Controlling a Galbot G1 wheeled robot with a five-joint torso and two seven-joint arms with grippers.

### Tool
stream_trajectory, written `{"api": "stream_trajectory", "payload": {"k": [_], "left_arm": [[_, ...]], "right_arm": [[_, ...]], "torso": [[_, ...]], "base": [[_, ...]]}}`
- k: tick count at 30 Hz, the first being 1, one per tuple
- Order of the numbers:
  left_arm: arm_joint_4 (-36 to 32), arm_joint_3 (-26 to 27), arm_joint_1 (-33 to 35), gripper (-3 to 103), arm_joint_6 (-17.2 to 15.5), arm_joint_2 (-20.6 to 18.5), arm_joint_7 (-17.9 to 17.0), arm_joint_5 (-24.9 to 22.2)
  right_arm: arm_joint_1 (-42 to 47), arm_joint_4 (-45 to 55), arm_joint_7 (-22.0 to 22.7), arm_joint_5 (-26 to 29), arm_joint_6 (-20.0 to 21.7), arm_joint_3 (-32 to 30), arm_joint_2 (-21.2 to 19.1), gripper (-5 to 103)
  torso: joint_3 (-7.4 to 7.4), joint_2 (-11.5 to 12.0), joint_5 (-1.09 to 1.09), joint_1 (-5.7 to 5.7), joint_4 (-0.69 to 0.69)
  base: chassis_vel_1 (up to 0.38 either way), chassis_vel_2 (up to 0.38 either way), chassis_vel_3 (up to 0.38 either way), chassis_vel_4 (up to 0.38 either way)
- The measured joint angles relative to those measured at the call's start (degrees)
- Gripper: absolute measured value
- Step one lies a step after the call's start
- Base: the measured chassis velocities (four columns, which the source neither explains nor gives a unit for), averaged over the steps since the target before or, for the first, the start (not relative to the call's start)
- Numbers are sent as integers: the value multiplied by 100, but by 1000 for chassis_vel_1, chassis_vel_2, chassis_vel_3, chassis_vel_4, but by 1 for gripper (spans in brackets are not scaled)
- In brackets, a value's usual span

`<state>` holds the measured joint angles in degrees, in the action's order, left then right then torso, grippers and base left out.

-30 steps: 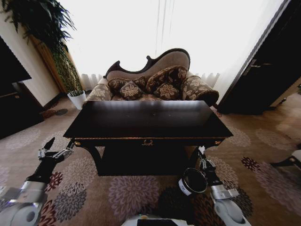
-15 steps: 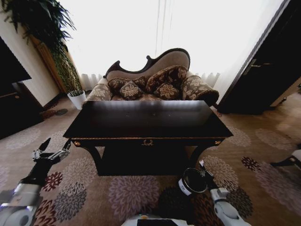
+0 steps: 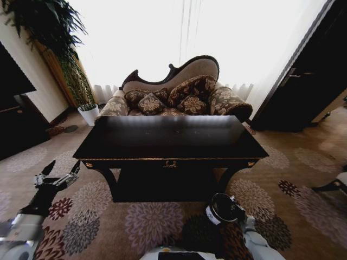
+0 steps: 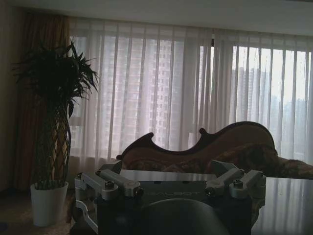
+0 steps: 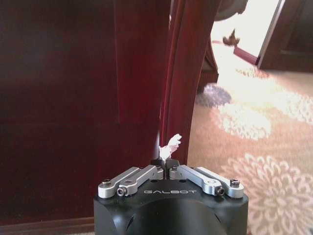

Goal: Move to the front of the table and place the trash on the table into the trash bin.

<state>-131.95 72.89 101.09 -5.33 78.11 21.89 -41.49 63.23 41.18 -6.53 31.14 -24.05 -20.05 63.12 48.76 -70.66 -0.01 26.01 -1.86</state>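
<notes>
The brand name "GALBOT" stands in pale capitals on the black housing of the right gripper (image 5: 166,165), just below its closed fingers. Similar lettering on the left gripper (image 4: 169,182) housing, probably the same word, is too dim to read. The trash bin (image 3: 221,208) carries a white label, illegible.

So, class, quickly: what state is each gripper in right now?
Left gripper: open, holding nothing.
Right gripper: closed on a scrap of white paper.

The table (image 3: 171,138) is dark wood with a glossy, mirror-smooth top. The right gripper (image 5: 167,168) has brushed metal links on matt black housing, pinching crumpled white paper (image 5: 169,146).
</notes>
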Motion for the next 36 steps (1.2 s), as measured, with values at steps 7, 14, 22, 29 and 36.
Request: {"api": "stream_trajectory", "payload": {"k": [7, 14, 22, 29, 36], "left_arm": [[17, 69, 62, 100, -5, -133, 0, -42], [86, 264, 84, 100, -13, -265, -1, -236], [71, 195, 76, 100, -10, -183, -1, -219], [64, 159, 55, 100, -9, -177, 1, -185], [59, 133, 48, 100, -9, -150, 2, -150]], "right_arm": [[-256, -319, -14, 127, 449, 33, 203, 1], [-233, -209, 42, 158, 620, 81, 355, 1], [-253, -231, 110, 36, 559, 93, 278, 10], [-217, -164, 156, 61, 663, 75, 184, 37], [-231, -112, 165, 79, 667, 80, 159, 70]], "torso": [[0, 0, 0, 0, 0], [-1, 0, 0, 0, 0], [0, 0, -1, 0, 0], [0, 0, 0, 0, 0], [0, 0, 0, 0, 0]], "base": [[0, 0, 0, 0], [0, 0, 0, 0], [0, 0, 0, 0], [0, 0, 0, 0], [0, 0, 0, 0]]}}
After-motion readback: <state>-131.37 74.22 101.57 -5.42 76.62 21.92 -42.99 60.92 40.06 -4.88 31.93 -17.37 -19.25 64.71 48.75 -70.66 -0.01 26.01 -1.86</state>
